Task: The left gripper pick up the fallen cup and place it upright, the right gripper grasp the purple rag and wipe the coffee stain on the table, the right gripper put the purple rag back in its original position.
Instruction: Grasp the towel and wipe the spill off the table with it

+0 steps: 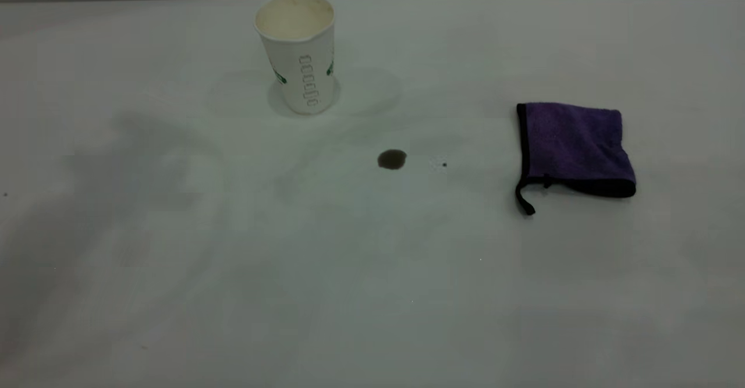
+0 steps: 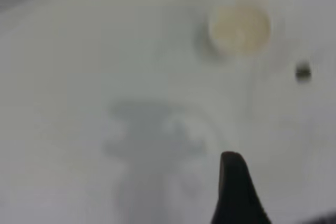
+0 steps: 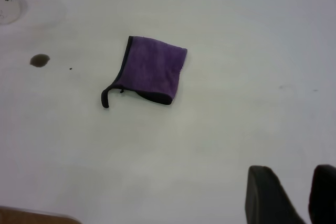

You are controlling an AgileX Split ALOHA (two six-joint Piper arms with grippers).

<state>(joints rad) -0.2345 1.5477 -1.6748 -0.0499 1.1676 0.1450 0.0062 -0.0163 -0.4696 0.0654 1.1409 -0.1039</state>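
Observation:
The cup (image 1: 298, 50) stands upright at the back left of the table (image 1: 233, 295), its cream inside showing; the left wrist view sees it from above (image 2: 240, 29). The coffee stain (image 1: 391, 159) lies in the middle, a dark brown spot. It also shows in the left wrist view (image 2: 303, 71) and the right wrist view (image 3: 40, 60). The purple rag (image 1: 576, 146) lies folded on the right, its loop tail toward the front. Neither arm shows in the exterior view. The left gripper (image 2: 283, 192) hangs high over the table, open and empty. The right gripper (image 3: 294, 174) is partly open, empty and far from the rag (image 3: 152, 71).
A tiny black speck (image 1: 444, 164) sits just right of the stain. The table's back edge runs right behind the cup. A brown strip beyond the table edge shows in a corner of the right wrist view (image 3: 31, 216).

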